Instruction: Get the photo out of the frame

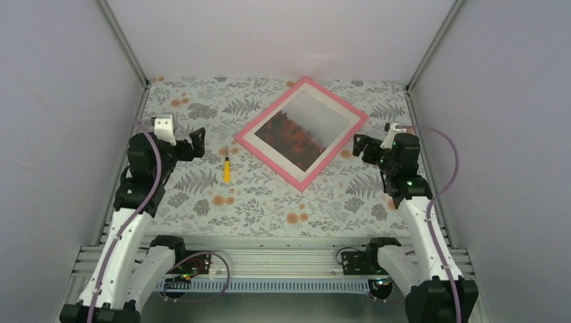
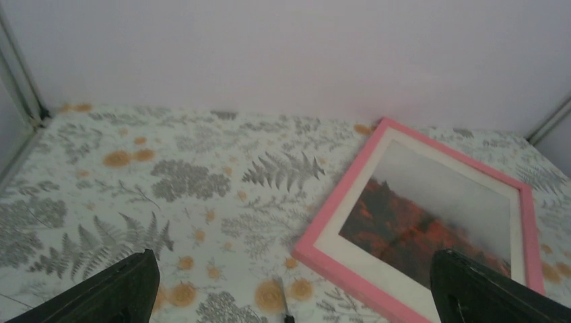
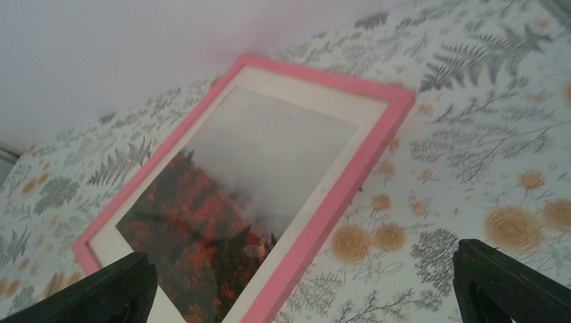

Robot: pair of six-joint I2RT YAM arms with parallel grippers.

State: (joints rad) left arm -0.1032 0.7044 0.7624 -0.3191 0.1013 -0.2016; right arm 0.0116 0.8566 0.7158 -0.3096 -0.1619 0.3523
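My left end effector [image 1: 194, 145] is open and holds nothing. In its wrist view the dark fingers [image 2: 121, 289] sit far apart at the bottom corners, with the tabletop [image 1: 202, 195] showing between them. My right end effector [image 1: 363, 148] is also open and empty, with its fingers [image 3: 101, 289] spread just as wide.

Between the two, toward the back of the tabletop, lies the pink frame [image 3: 337, 198]. It is flat, face up, and turned so that it reads as a diamond from above. Neither end effector touches it. The right one hovers just off its right corner, and the left one is farther away.

The photo [image 1: 301, 131] is inside the frame, bordered by a cream mat [image 2: 330, 242]. Its lower half shows red-orange trees, darker in places, and these fade into pale grey mist above.

A small yellow stick [image 1: 227, 169] lies on the tabletop between my left end effector and the frame, apart from both.
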